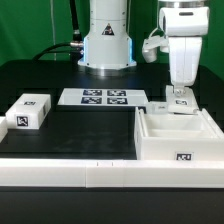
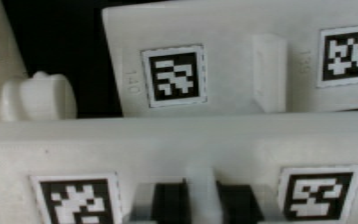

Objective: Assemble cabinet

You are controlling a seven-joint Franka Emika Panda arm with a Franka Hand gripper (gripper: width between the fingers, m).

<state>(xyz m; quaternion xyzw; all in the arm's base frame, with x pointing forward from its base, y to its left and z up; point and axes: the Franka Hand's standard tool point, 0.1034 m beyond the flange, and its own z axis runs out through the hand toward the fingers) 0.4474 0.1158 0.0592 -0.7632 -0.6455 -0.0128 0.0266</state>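
The large white cabinet body, an open box with a tag on its front, stands at the exterior view's right. My gripper hangs straight down over its far side. In the wrist view my gripper has its two dark fingers close on either side of a thin white upright wall of a tagged cabinet piece. Beyond it lies another white tagged part with a rounded knob beside it. A smaller white tagged block lies apart at the exterior view's left.
The marker board lies flat in front of the arm's base. A white rim runs along the table's front edge. The black table top lies between the block and the body.
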